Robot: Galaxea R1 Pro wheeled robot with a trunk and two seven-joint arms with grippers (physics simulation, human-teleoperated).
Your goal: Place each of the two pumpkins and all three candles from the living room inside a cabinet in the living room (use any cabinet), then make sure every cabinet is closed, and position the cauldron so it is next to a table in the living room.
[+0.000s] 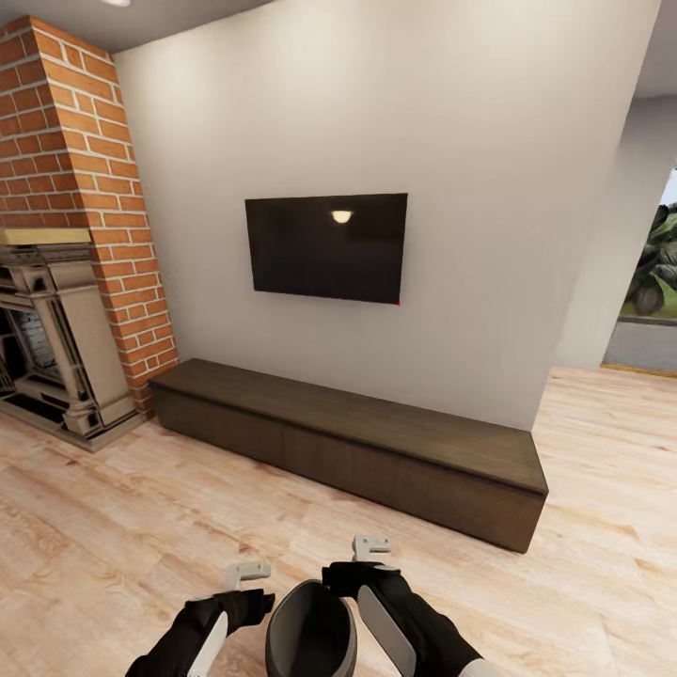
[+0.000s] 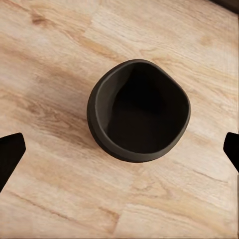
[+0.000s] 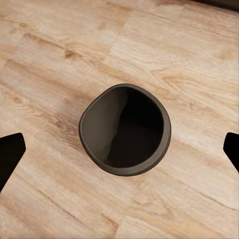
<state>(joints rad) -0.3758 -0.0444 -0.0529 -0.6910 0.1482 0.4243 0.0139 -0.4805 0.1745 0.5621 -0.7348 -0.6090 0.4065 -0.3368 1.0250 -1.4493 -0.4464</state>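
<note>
Here both grippers, left (image 2: pixel 119 149) and right (image 3: pixel 119 149), hang open over the cauldron (image 2: pixel 138 110), seemingly lining up to lift it; cabinet (image 1: pixel 357 442) shut.

You are looking straight down into the cauldron (image 3: pixel 125 130), a dark round pot sitting open-mouthed on the pale wood floor (image 3: pixel 59 59) at the middle of the frame. Its inside is lying in shadow. The right tool (image 3: pixel 119 149) is spreading wide, its dark fingertips (image 3: pixel 10 152) showing at the left and right edges, apart from the pot.
</note>
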